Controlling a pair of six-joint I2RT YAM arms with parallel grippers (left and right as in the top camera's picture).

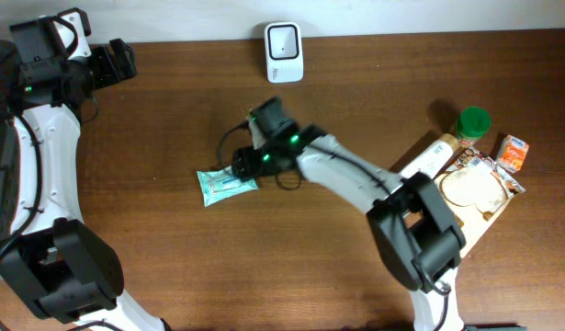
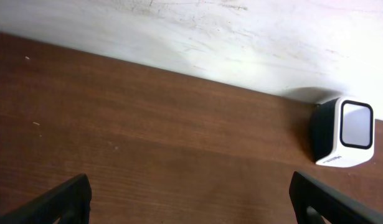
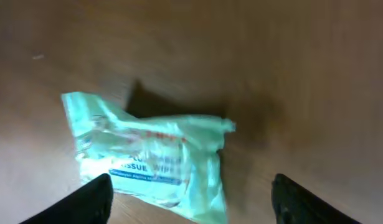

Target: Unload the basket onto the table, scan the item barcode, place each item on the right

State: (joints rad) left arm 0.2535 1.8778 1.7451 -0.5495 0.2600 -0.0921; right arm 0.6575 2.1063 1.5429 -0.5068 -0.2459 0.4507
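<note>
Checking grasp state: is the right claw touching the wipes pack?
Cannot tell. Right wrist view shows the right claw open astride the pack, one finger overlapping its edge; blurred, no plain gap or contact.

This looks like a robotics lab bench set up as a mock shop checkout. A bare, dark wood-grain worktop [image 1: 172,267] runs up against a plain white wall [image 2: 241,37]. A small white barcode scanner [image 1: 284,51] stands at its back edge. Packaged retail goods lie about: a green-lidded jar [image 1: 473,122], a little orange carton [image 1: 513,152], a clear-wrapped packet [image 1: 475,187] and a pale green wipes pack [image 1: 225,184]. The left arm [image 1: 45,165] and right arm [image 1: 351,176], both white and black, flank the worktop.
</note>
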